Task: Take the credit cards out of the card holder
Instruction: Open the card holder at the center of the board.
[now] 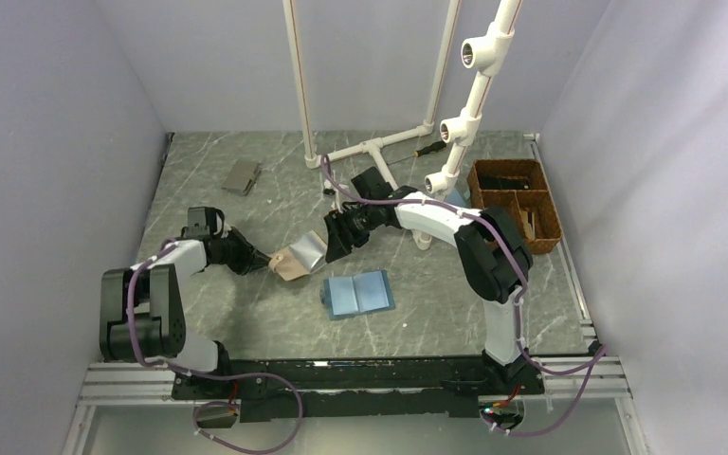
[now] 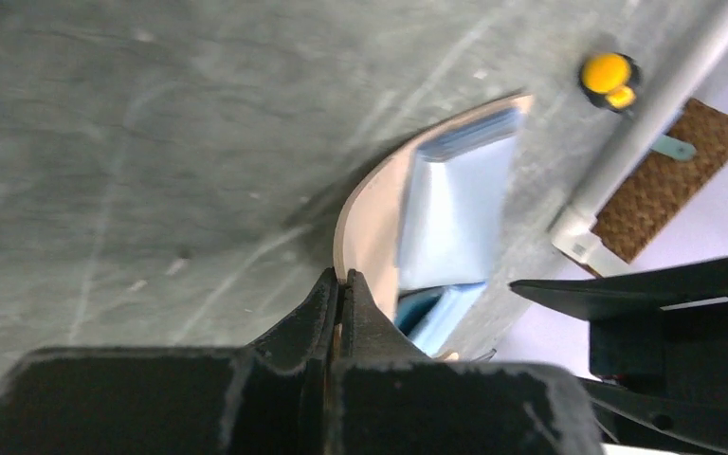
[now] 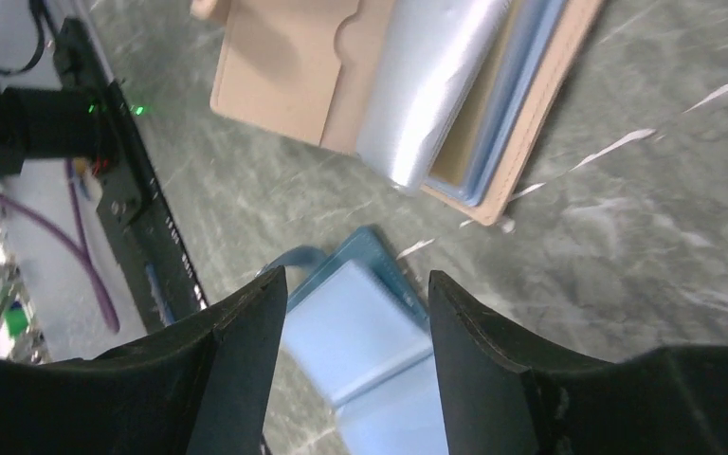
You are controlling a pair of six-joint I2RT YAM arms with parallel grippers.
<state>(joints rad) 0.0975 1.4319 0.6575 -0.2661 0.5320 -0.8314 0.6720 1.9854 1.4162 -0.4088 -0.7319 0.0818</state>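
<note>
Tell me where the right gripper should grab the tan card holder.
Probably the lifted flap edge at the card holder's right end, coming from the right arm's side. The left gripper pinches the opposite end, and that thin raised edge would fit between the right gripper's open jaws.

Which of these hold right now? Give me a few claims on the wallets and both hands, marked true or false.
1. The left hand is shut on the card holder's edge. True.
2. The right hand grips a card. False: it is open, with nothing between its fingers.
3. The light-blue bifold lies open on the table. True.
4. The small grey wallet lies against the light-blue bifold. False: it lies well apart, at the table's far left.
</note>
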